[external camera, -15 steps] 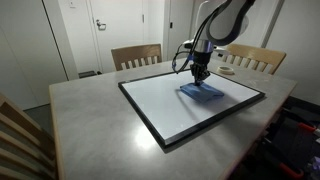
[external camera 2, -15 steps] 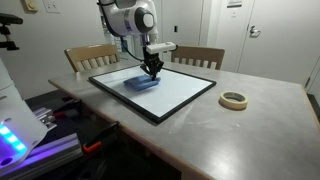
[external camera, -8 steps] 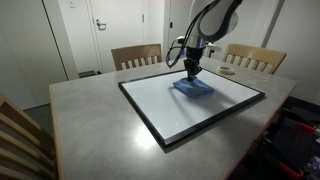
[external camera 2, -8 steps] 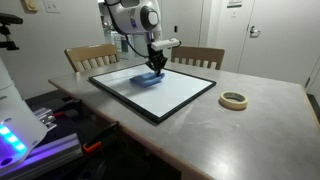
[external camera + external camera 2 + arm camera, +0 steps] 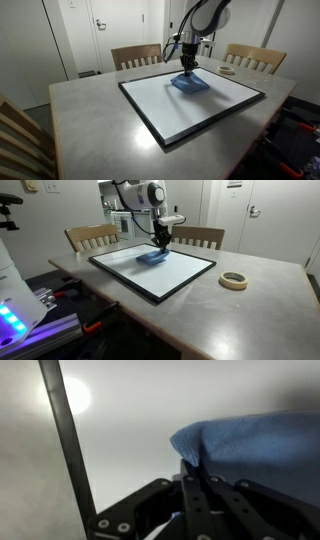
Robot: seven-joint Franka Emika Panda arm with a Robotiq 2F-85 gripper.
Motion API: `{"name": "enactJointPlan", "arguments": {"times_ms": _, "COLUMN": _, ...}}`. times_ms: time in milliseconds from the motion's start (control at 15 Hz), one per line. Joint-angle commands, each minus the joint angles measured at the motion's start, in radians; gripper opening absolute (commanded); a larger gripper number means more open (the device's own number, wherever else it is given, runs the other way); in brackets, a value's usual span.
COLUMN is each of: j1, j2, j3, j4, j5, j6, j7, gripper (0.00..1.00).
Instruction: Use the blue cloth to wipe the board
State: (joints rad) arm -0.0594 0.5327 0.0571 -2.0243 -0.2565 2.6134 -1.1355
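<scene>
The board (image 5: 160,105) is a white rectangle with a thin black frame, lying flat on the grey table; it shows in both exterior views (image 5: 185,272). The blue cloth (image 5: 191,84) lies on the board near its far edge, also in an exterior view (image 5: 150,258) and in the wrist view (image 5: 260,445). My gripper (image 5: 187,70) points straight down onto the cloth, its fingers shut together on the cloth's edge (image 5: 195,472) and holding it up off the board. The board's black frame (image 5: 68,445) runs to the left of the cloth in the wrist view.
A roll of tape (image 5: 233,280) lies on the table (image 5: 90,130) beside the board. Wooden chairs (image 5: 136,55) stand at the table's far side, and one more (image 5: 20,140) at the near corner. Doors and a wall stand behind.
My gripper has slid the blue cloth across the board toward its far edge, lifting its gripped edge higher on the way.
</scene>
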Motion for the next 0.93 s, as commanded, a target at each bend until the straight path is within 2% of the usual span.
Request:
{"name": "enactJointPlan", "arguments": {"times_ms": 0, "j1": -0.025, "j2": 0.069, "j3": 0.018, "j4": 0.125, "j5": 0.003, "j6": -0.081, "j7": -0.076, "gripper": 0.01}}
{"name": "enactJointPlan", "arguments": {"times_ms": 600, "j1": -0.041, "j2": 0.19, "j3": 0.029, "j4": 0.341, "j5": 0.028, "j6": -0.204, "j7": -0.197, "gripper": 0.01}}
{"name": "enactJointPlan", "arguments": {"times_ms": 867, "j1": -0.037, "j2": 0.228, "j3": 0.028, "j4": 0.415, "j5": 0.035, "j6": -0.246, "j7": -0.213, "gripper": 0.01}}
